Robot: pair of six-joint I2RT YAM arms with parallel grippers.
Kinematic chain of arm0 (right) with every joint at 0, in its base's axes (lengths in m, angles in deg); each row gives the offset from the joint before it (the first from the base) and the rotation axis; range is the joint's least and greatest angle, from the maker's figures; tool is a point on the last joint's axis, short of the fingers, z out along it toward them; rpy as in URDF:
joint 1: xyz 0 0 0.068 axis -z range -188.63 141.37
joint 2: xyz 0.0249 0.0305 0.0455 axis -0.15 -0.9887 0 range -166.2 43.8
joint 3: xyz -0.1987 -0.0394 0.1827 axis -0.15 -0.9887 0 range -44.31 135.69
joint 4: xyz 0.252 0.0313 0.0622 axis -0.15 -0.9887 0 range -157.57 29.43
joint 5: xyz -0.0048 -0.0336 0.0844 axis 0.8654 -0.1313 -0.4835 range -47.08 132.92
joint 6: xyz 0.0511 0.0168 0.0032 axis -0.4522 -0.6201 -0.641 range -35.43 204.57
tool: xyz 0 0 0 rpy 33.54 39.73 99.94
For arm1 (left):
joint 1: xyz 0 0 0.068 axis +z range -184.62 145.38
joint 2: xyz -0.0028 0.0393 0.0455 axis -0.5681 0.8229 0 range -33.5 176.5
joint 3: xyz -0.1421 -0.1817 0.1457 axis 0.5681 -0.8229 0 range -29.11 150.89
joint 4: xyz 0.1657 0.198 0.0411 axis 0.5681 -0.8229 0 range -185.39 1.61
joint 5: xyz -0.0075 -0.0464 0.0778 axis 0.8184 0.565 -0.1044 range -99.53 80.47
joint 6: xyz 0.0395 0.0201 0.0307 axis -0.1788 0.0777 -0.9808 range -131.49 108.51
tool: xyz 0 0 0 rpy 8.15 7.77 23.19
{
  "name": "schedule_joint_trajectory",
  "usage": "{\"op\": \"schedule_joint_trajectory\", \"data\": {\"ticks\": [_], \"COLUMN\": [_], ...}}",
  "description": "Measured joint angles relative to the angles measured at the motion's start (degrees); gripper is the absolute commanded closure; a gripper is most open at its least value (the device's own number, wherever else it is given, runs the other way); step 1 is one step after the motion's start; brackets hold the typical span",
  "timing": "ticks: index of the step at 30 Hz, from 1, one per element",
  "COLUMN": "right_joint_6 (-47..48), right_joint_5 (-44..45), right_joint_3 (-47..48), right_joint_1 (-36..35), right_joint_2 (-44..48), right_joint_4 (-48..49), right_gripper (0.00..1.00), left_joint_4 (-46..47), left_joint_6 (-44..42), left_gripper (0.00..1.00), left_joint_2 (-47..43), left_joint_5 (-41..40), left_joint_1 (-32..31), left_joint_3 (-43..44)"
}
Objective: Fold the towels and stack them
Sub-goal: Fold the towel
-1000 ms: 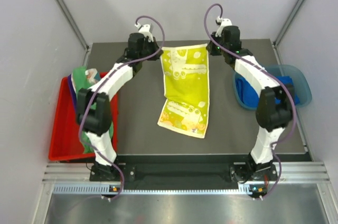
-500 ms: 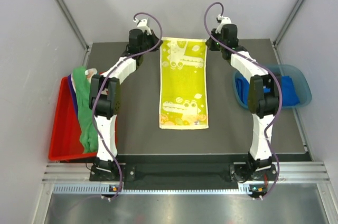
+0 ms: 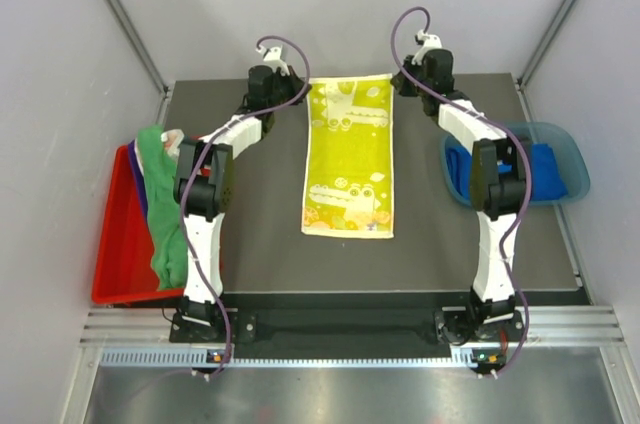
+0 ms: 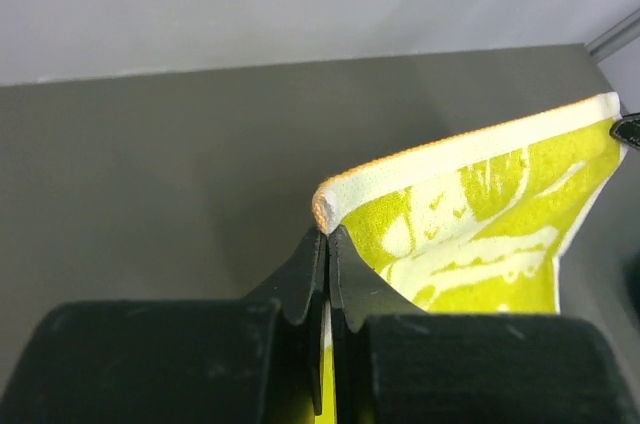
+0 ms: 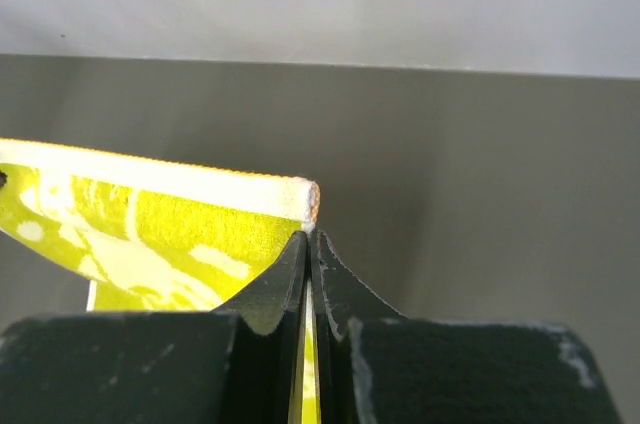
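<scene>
Top view: crocodile towel [image 3: 348,159] lay lengthwise in centre frame on the dark counter [image 3: 260,244]. Its far edge was stretched straight at upper centre and its near edge lay flat toward lower centre. Left jaws were clamped on its upper-left corner, right jaws on its upper-right corner. At frame left sat the red tray [image 3: 110,269], with a green towel [image 3: 158,199] draped over its rim and a sliver of purple towel [image 3: 136,176] just beside it. At frame right the blue bin [image 3: 572,159] held a blue towel [image 3: 545,162].

Left wrist view: jaws were pinched together on the towel corner at centre frame. The white hem with orange stitching ran off to the upper right, yellow print below it. Bare counter lay behind, pale wall [image 4: 300,4] across the top.

Right wrist view: mirrored. Jaws were closed tight on the other corner at centre, and the hem ran to the left edge. Counter lay behind, wall across the top.
</scene>
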Motion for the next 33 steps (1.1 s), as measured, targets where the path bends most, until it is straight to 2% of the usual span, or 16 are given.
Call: {"op": "schedule_joint_trajectory", "data": {"ticks": [6, 13, 19, 33], "right_joint_6": [-1.0, -1.9, -3.1, -4.8], "right_joint_5": [-0.7, -0.2, 0.6, 3.2], "right_joint_3": [-8.4, -19.8, -31.2, -50.9], "right_joint_1": [-0.1, -1.4, -2.6, -7.1], "right_joint_2": [1.6, 10.1, 20.3, 33.6], "right_joint_4": [3.0, 6.2, 10.2, 12.8], "right_gripper": [1.00, 1.00, 1.00, 1.00], "left_joint_4": [4.0, 10.2, 10.4, 9.0], "left_joint_6": [0.5, 1.8, 1.6, 1.7], "left_gripper": [1.00, 1.00, 1.00, 1.00], "left_joint_2": [-2.2, -10.8, -17.9, -29.1], "left_joint_5": [1.1, 3.0, 3.6, 2.1], "left_joint_1": [0.0, -0.3, -1.4, -4.0], "left_joint_3": [-9.1, -20.1, -27.1, -45.5]}}
